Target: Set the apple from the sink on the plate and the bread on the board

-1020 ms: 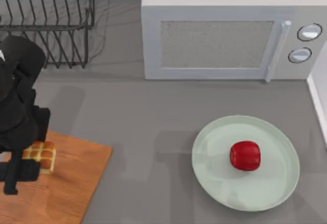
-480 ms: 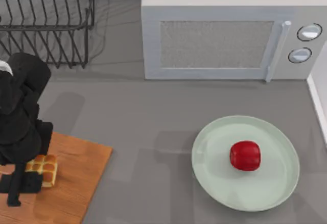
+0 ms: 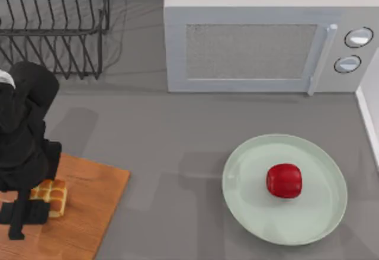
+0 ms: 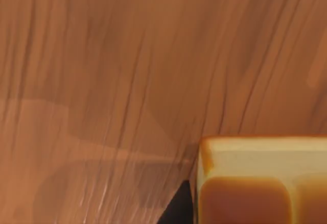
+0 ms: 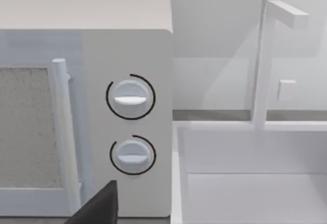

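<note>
Now left claw (image 3: 23, 211) bent down over bread (image 3: 52, 196) on board (image 3: 89, 204).

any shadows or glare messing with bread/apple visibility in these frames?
Top view: even light, soft shadows on the table; the left arm covers part of the bread on the board; the apple on the plate has mild sheen. Left wrist view: a broad soft shadow falls across the wood beside the bread.
</note>
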`<state>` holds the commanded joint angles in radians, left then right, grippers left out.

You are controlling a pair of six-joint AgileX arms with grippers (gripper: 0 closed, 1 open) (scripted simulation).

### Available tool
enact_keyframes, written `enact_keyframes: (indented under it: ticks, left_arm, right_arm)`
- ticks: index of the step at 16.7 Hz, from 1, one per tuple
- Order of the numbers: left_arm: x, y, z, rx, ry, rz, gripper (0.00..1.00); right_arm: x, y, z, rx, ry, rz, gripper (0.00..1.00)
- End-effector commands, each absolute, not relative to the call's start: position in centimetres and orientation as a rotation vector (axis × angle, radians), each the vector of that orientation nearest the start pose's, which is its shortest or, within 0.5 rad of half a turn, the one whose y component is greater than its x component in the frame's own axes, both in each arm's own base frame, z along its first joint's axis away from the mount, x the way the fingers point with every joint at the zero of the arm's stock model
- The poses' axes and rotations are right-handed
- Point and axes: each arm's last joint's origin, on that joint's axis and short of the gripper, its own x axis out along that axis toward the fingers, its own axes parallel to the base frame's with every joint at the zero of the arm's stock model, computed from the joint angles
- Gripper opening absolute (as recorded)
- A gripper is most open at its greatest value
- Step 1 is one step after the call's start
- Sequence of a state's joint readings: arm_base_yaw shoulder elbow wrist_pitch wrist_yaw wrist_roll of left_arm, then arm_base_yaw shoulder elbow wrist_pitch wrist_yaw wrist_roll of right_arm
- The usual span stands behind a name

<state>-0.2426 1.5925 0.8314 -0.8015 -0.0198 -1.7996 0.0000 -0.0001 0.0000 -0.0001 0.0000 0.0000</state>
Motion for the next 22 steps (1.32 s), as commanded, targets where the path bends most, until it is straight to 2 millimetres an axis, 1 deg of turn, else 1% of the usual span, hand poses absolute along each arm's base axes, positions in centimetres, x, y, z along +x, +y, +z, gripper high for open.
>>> enact_keyframes:
  ticks: [7,8,17,19,22]
  left_arm:
    - [24.4,-5.9,13.9,-1.193,1.193,1.198,0.98]
    - [24.4,-5.9,13.9,-1.193,1.193,1.198,1.00]
    - [24.4,-5.9,13.9,-1.194,1.193,1.197,1.00]
    - [24.4,-5.8,14.6,-1.200,1.182,1.144,1.00]
    - [23.5,-5.2,16.0,-1.182,1.154,0.975,1.00]
  right_arm:
    - [10.6,-0.1,16.0,0.000,0.000,0.000,1.00]
    - [10.6,-0.1,16.0,0.000,0.000,0.000,1.00]
    - [10.6,-0.1,16.0,0.000,0.000,0.000,1.00]
    - [10.6,-0.1,16.0,0.000,0.000,0.000,1.00]
    - [10.6,-0.1,16.0,0.000,0.000,0.000,1.00]
